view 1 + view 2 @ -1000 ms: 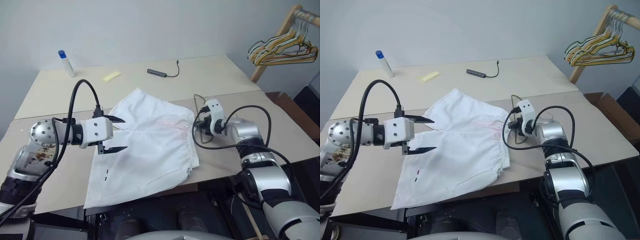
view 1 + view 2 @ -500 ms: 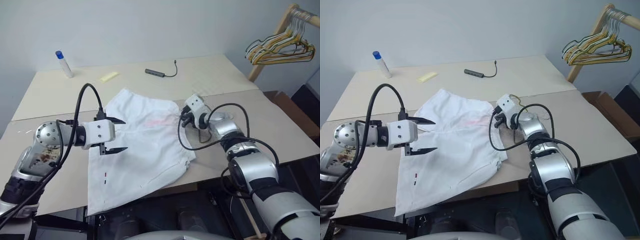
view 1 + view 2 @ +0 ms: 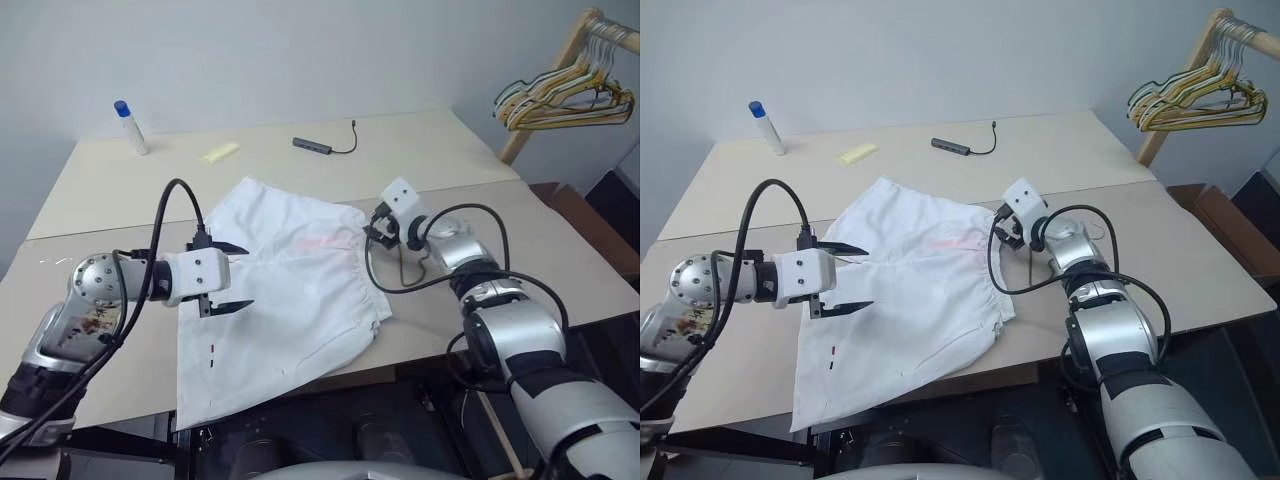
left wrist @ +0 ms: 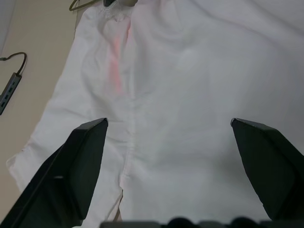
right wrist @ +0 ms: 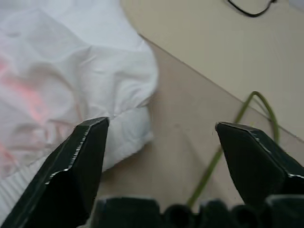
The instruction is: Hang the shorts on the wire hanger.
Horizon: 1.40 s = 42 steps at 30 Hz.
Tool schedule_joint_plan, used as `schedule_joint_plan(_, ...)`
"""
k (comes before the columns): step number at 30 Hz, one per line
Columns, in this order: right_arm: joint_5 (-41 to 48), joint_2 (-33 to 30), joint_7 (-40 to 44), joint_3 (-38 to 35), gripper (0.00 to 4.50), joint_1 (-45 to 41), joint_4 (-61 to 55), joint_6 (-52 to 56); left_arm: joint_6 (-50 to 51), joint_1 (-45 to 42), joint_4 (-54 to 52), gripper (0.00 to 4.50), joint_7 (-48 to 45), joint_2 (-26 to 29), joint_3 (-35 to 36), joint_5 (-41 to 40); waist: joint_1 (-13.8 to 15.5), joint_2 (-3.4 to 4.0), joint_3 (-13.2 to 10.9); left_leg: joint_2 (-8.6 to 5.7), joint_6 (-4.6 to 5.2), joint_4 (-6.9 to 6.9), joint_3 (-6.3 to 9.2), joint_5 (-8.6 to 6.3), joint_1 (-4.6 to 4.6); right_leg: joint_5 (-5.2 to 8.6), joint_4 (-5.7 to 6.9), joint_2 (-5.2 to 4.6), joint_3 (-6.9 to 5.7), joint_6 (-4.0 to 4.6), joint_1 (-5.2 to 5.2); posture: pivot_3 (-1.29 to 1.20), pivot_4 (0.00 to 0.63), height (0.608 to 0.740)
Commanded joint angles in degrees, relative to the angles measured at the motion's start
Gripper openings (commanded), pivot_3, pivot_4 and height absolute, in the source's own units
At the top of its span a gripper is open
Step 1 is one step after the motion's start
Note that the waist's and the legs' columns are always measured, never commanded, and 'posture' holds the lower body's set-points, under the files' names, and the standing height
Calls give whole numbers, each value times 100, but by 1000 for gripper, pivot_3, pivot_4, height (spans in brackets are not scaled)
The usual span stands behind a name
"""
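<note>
The shorts (image 3: pixel 285 290) lay spread flat on the beige table (image 3: pixel 110 195), and I take them as my landmark. Their lower hem ran out over the table's near edge, while their waistband side faced my right arm. Beyond the shorts the table was mostly bare, with a small yellow pad (image 3: pixel 222 152), a dark adapter with its cable (image 3: pixel 315 146) and a blue-capped bottle (image 3: pixel 131 126) well apart from the cloth along the far side. To the right of the shorts lay a wide strip of bare table up to its right edge. The wire hanger (image 5: pixel 223 147) lay on the table just beside the waistband, only part of its thin olive wire in sight, under my right wrist. My left pincer (image 3: pixel 232 277) hung over the left part of the shorts, pointing across them, its fingers spread wide and holding nothing. My right pincer (image 5: pixel 161 137) hung above the waistband corner, tilted down, its fingers apart and empty, cloth on one side and wire on the other.
</note>
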<state>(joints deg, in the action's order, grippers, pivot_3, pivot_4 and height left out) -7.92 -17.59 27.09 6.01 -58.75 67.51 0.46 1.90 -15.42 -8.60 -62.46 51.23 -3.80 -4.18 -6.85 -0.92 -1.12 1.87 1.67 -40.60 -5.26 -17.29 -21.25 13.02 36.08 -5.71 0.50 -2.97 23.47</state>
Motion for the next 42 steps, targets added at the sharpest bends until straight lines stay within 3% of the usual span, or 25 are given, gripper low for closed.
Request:
schedule_joint_plan(1,242,-123,-72,-275,4449,208,-535,651,-165,-206,115,4500,83,-40,-16,91,-6,0,0,0,5,0,0,-3,0,0,-1,0,0,0,0,-55,0,740)
schedule_joint_plan(10,348,-437,103,-405,4449,1388,-1732,2167,-348,-394,307,4500,-24,-89,-149,162,-6,5,3,2,28,1,-1,-16,10,0,-3,1,3,0,-10,-71,0,740)
schedule_joint_plan(17,789,-952,298,-787,4449,2794,-4246,3464,-321,-426,266,4500,-140,-86,-57,-20,167,4,4,0,48,0,4,-28,12,0,-14,-6,-5,-3,-25,-78,0,740)
schedule_joint_plan(22,1508,-891,505,-1174,4449,2819,-5347,4430,-328,-464,292,4500,-144,-104,-79,-33,121,6,3,-2,50,0,0,-29,15,0,-10,-3,-1,-3,-22,-85,0,740)
schedule_joint_plan(25,1907,-726,508,-1464,4449,2505,-5112,4784,-324,-488,295,4500,-140,-134,-107,-30,70,7,2,2,50,1,-1,-29,17,-1,-9,5,5,-2,-21,-90,0,740)
schedule_joint_plan(28,1762,-687,445,-1247,4449,2227,-4485,4576,-118,-520,206,4500,-175,-207,-107,-185,48,7,2,2,50,1,-1,-29,16,-1,-11,6,4,-2,-20,-94,0,740)
schedule_joint_plan(36,1406,-560,245,-776,4449,1649,-3127,4298,888,-458,-625,4500,-252,-666,236,-1610,-14,7,2,-1,51,0,-3,-29,10,-3,-21,3,9,-6,-19,-83,0,740)
schedule_joint_plan(39,1342,-567,329,-611,3836,1606,-2966,4374,995,-410,-781,4500,-213,-653,228,-1682,-23,7,3,0,51,0,-2,-29,18,-3,-18,5,10,-6,-24,-80,0,740)
schedule_joint_plan(42,1256,-557,267,-558,2781,1568,-2811,4390,961,-396,-797,4500,-130,-661,212,-1616,-22,6,3,1,50,0,-1,-29,20,-3,-17,7,9,-6,-26,-75,0,740)
